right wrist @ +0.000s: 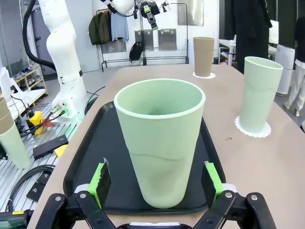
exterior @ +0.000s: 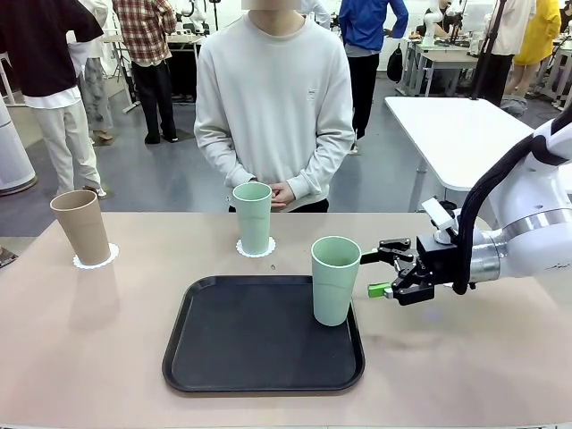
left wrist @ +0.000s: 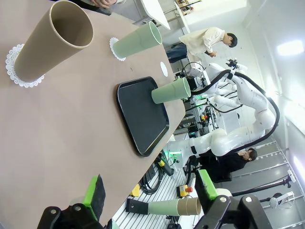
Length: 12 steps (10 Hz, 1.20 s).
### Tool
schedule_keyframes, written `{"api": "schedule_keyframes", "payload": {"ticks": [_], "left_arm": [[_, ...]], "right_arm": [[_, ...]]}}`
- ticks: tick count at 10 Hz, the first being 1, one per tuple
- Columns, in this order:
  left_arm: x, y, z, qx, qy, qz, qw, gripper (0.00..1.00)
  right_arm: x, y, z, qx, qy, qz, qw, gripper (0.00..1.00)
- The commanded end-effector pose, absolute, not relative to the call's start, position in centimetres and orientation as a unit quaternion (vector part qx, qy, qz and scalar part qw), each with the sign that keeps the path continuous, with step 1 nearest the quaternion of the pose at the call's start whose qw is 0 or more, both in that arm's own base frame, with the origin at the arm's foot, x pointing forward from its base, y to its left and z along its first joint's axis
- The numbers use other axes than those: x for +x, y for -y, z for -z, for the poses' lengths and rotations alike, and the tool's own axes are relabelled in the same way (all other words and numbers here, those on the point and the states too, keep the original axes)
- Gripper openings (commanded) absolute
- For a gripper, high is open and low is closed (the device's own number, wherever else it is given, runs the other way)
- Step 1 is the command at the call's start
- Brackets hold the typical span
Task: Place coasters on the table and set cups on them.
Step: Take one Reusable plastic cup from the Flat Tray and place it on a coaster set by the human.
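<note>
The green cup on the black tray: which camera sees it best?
The right wrist view: the green cup on the tray is close, between the open right gripper. The front view shows it whole; the left wrist view, small and sideways.

The right arm was glossy white with a brushed silver ring at the wrist, and a thick black ribbed cable looped over it beside the white table. Its right gripper was black with bright green pads. The left gripper matched it, black with round screws. The person wore a pale grey sweatshirt with ribbed cuffs.
</note>
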<state>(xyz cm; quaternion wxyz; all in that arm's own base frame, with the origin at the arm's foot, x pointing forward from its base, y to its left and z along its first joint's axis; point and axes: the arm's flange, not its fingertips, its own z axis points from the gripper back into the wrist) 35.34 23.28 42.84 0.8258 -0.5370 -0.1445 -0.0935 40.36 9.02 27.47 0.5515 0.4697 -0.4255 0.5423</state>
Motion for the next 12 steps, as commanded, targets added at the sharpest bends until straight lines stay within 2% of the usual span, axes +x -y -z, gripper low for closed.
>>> {"api": "schedule_keyframes", "payload": {"ticks": [1,5,12], "left_arm": [[35.3,-23.3,-43.1,-0.543,0.147,0.089,0.822,1.0],[35.3,-23.3,-43.1,-0.543,0.147,0.089,0.822,1.0],[35.3,-23.3,-43.1,-0.543,0.147,0.089,0.822,1.0]], "right_arm": [[41.0,-9.3,-27.1,0.453,0.443,-0.554,0.54,1.0],[41.4,-10.6,-26.5,0.444,0.46,-0.553,0.534,1.0],[41.7,-12.8,-24.3,0.47,0.41,-0.556,0.549,1.0]]}}
